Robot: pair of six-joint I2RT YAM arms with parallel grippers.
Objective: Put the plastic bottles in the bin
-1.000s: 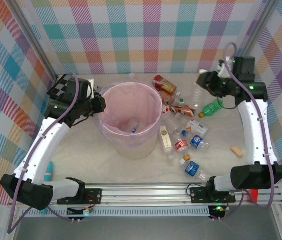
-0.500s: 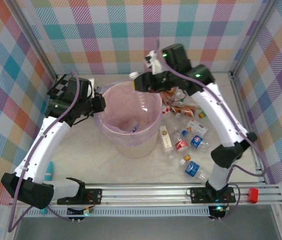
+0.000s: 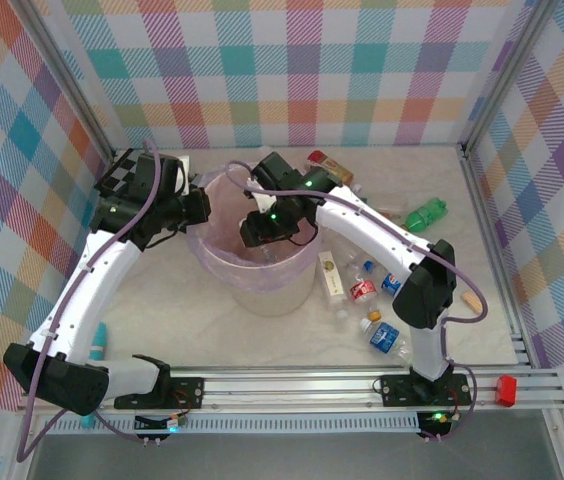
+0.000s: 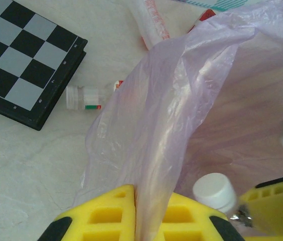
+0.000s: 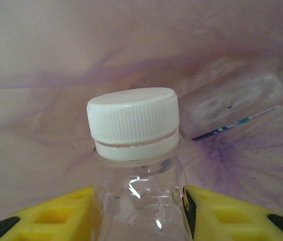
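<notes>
Holding a clear white-capped bottle (image 5: 135,165) clamped between its jaws inside the bin (image 3: 252,296), the right gripper (image 5: 137,206) has one binned bottle (image 5: 232,103) lying just beyond its fingertips, the left gripper (image 4: 136,213) is closed on the lilac liner (image 4: 181,100), and most bottles (image 3: 363,290) lie outside, uncollected.

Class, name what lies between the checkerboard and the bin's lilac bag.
A small clear bottle, white-capped, lies on its side between the checkerboard and the bag, in the left wrist view.
</notes>
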